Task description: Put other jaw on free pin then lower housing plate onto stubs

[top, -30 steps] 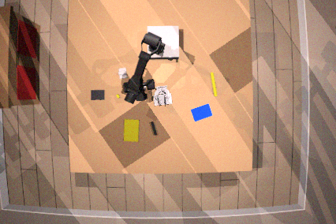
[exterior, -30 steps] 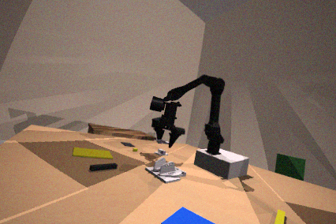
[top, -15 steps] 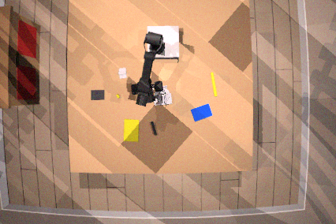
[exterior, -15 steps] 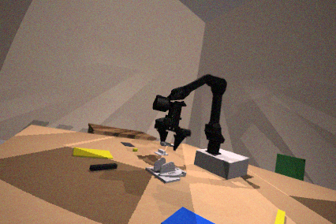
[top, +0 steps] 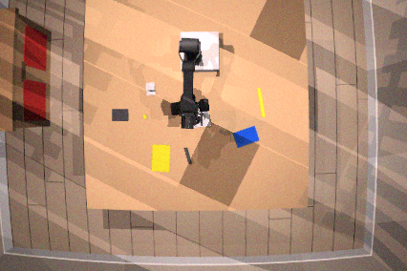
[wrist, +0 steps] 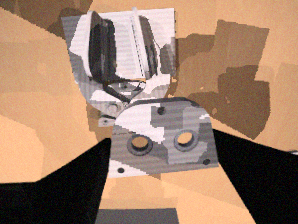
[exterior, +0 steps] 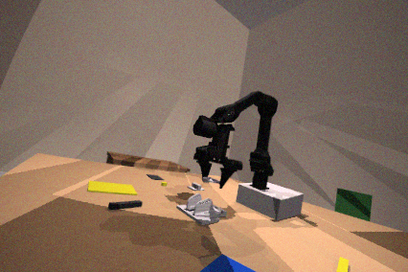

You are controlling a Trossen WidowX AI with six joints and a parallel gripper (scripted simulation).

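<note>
My gripper (wrist: 160,138) (exterior: 214,180) is shut on the housing plate (wrist: 162,122), a grey plate with two round holes, held level above the table. The light grey gripper base (wrist: 168,25) (exterior: 187,211) (top: 205,120) lies on the table, beyond and left of the plate in the wrist view. Two upright jaws stand on it, the left jaw (wrist: 95,45) and the right jaw (wrist: 149,47), side by side with a gap. Their geared ends are partly hidden by the held plate, so I cannot tell whether the teeth mesh. One round stub (wrist: 115,107) shows beside the plate's edge.
A small white piece (top: 151,89) (exterior: 195,187), a dark mat (top: 119,114) and a tiny yellow block (top: 145,116) lie left. A yellow plate (top: 160,158) and black bar (top: 188,156) lie in front. A blue plate (top: 246,136) and yellow stick (top: 261,102) lie right.
</note>
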